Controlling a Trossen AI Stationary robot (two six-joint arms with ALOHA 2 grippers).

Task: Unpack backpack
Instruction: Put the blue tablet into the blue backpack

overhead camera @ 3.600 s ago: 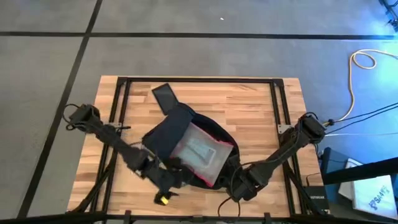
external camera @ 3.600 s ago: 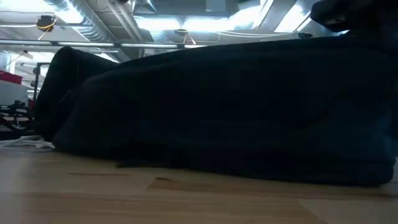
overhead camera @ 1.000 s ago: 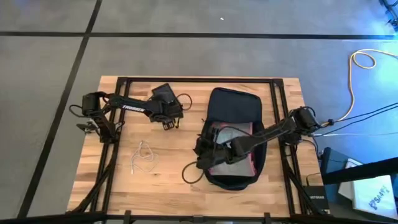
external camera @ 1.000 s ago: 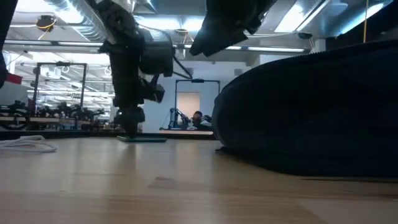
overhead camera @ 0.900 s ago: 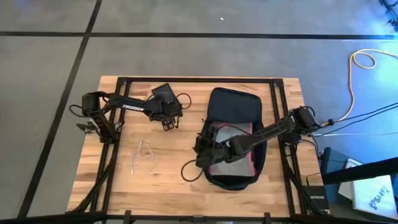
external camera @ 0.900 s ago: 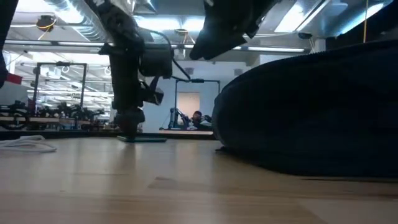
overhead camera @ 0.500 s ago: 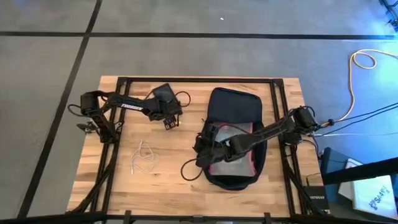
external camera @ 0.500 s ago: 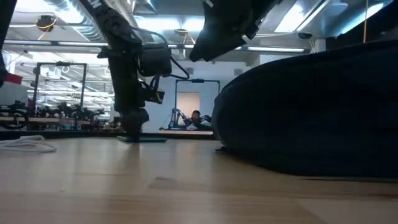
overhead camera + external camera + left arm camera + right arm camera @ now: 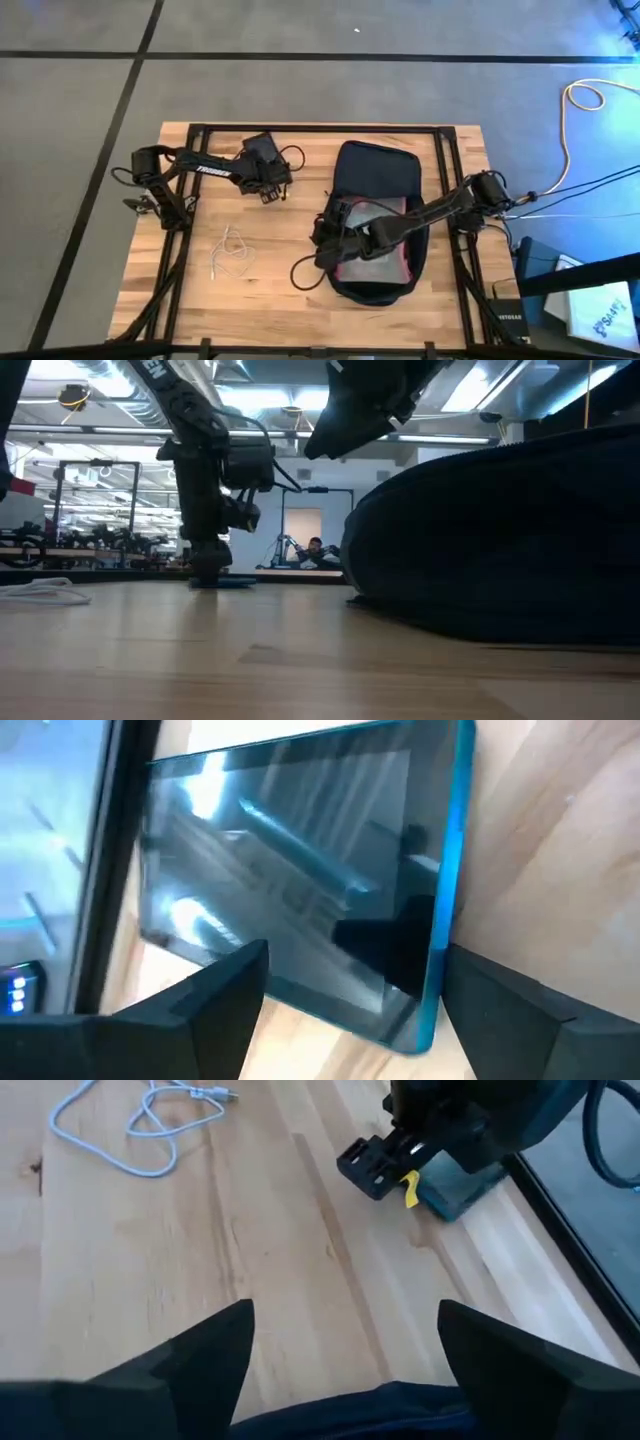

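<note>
The dark navy backpack (image 9: 378, 175) lies flat on the table's right half and fills the right of the low view (image 9: 500, 540). It is open, and a clear red-edged pouch (image 9: 375, 248) shows inside. My right gripper (image 9: 322, 238) hangs open above the backpack's left edge (image 9: 400, 1415), with nothing between its fingers (image 9: 345, 1308). A dark tablet with a blue rim (image 9: 300, 870) lies flat at the far left (image 9: 262, 150). My left gripper (image 9: 267, 184) stands open over the tablet's near end (image 9: 355, 950) and reaches down to table level (image 9: 208, 572). My left gripper points down at the tablet's near end (image 9: 415, 1020), one finger on either side of it. I cannot tell whether a finger touches the tablet.
A white cable (image 9: 232, 255) lies loosely coiled on the wood left of the backpack (image 9: 140, 1125). A black metal frame (image 9: 320, 129) runs along the table's far edge and both sides. Bare wood lies between cable and backpack.
My left gripper has kept about the same place, over the tablet, staying open. The backpack and my right gripper have kept still.
</note>
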